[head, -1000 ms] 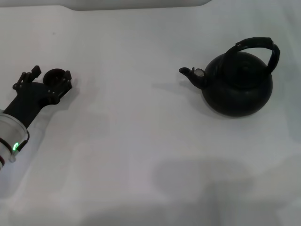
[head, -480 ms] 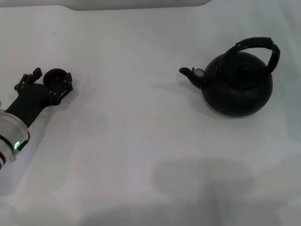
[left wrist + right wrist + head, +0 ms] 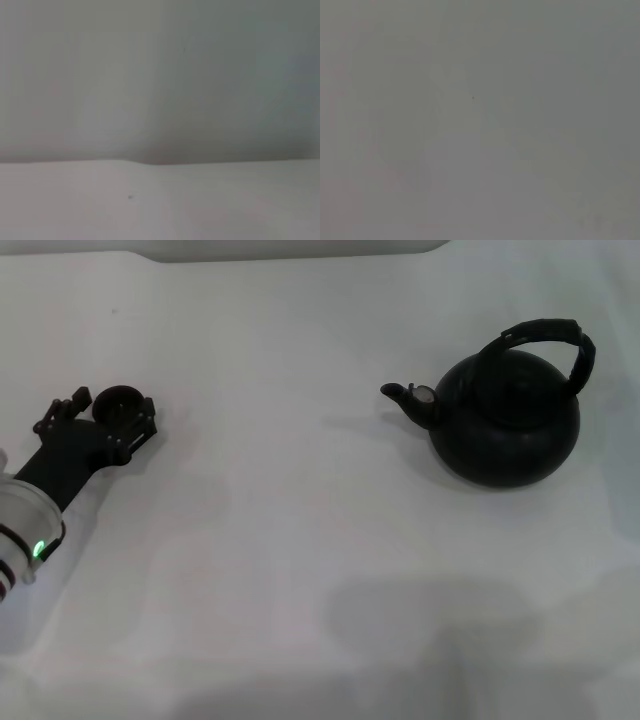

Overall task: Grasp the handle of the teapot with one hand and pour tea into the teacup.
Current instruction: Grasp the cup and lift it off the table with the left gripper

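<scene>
The teapot [image 3: 505,425] stands on the right of the white table, round and matte black, with its spout [image 3: 400,395] pointing left. Its handle [image 3: 548,335] arches over the lid with nothing touching it. Far to the left, the small dark teacup [image 3: 120,400] sits between the fingers of my left gripper [image 3: 110,404], which is wide open around the cup. That arm reaches in from the lower left. My right gripper is out of view. Both wrist views show only blank pale surface.
The white table [image 3: 300,520] stretches wide between the teacup and the teapot. A pale raised edge [image 3: 290,248] runs along the back.
My left gripper and the teacup in it have stayed in about the same place. The teapot has not moved.
</scene>
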Robot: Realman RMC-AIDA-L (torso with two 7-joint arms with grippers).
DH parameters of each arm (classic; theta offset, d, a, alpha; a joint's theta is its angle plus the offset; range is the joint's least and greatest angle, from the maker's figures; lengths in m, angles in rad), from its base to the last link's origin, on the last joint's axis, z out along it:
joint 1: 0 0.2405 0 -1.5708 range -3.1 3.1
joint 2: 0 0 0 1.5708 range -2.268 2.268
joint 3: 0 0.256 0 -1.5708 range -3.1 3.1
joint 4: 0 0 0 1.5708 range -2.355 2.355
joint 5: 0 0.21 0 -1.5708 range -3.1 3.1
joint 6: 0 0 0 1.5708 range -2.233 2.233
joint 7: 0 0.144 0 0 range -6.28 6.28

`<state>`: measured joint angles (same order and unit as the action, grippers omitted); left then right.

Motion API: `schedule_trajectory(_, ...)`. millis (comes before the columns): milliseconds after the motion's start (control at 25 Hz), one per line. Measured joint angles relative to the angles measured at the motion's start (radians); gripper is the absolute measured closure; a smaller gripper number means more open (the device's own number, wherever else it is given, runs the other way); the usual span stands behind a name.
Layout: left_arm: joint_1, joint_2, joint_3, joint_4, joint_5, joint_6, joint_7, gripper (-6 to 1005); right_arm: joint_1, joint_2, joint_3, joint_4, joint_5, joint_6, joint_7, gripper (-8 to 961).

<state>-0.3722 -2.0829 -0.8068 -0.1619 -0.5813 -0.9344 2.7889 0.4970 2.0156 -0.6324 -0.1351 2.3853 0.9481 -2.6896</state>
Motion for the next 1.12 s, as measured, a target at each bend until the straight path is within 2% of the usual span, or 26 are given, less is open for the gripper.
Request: schedule_trajectory(1120, -0.007, 0.001, 0.008, -0.008, 0.0, 0.042, 0.0, 129, 0.006, 0.0, 0.009, -0.005, 0.0, -0.002, -0.007, 122)
